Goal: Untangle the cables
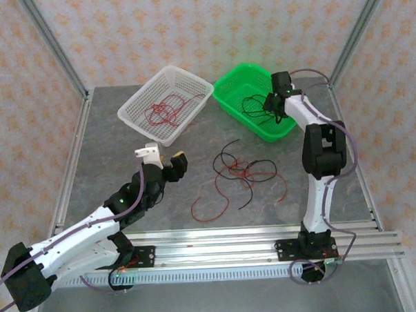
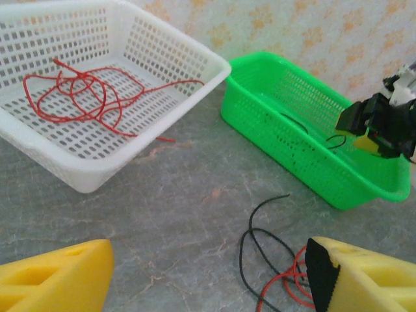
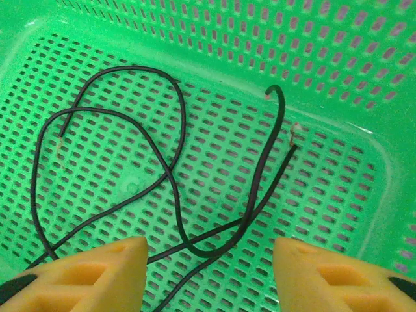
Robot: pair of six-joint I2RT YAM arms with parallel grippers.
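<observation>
A tangle of thin red and black cables lies on the table's middle, a red loop trailing toward the front. Red cables rest in the white basket. Black cables lie on the floor of the green basket. My left gripper hovers open left of the tangle; its yellow fingers frame bare table, the tangle by the right finger. My right gripper is over the green basket, open above the black cables, its fingers wide apart.
Both baskets stand side by side at the back of the grey table. Metal frame posts and patterned walls enclose the space. An aluminium rail runs along the front edge by the arm bases.
</observation>
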